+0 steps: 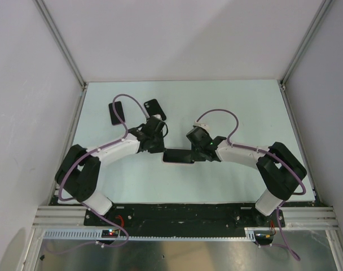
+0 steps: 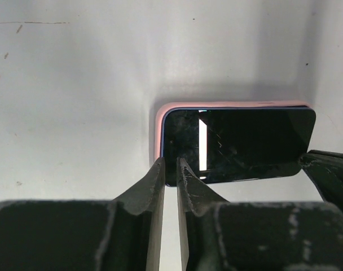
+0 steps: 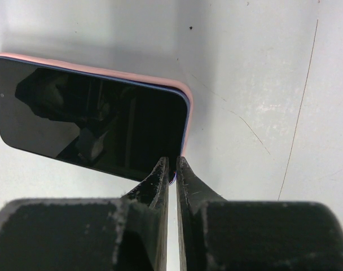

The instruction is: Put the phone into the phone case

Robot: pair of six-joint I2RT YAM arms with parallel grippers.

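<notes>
Top external shows us the phone (image 1: 179, 156) lying flat and screen-up near the middle of the table (image 1: 239, 113), towards its near edge, between the two arms. Two dark flat things (image 1: 116, 113) lie well apart from it towards the far left corner; we cannot tell what they are. In the left wrist view the pink phone case (image 2: 158, 130) shows as a rim hugging the phone's far long edge and one short end. The left gripper (image 2: 171, 167) stands at the near corner of that end, its jaws barely parted and holding nothing. In the right wrist view the same pink rim wraps the far edge and the other short end. There the right gripper (image 3: 172, 165) has its jaws drawn together, with the tips seemingly resting on the near corner. We judge the task nearly done: the phone sits inside the case and the far side looks seated. Only a thin pink rim shows along the near long edge in top external, so we cannot confirm it. What may remain is pressing those near corners home.
</notes>
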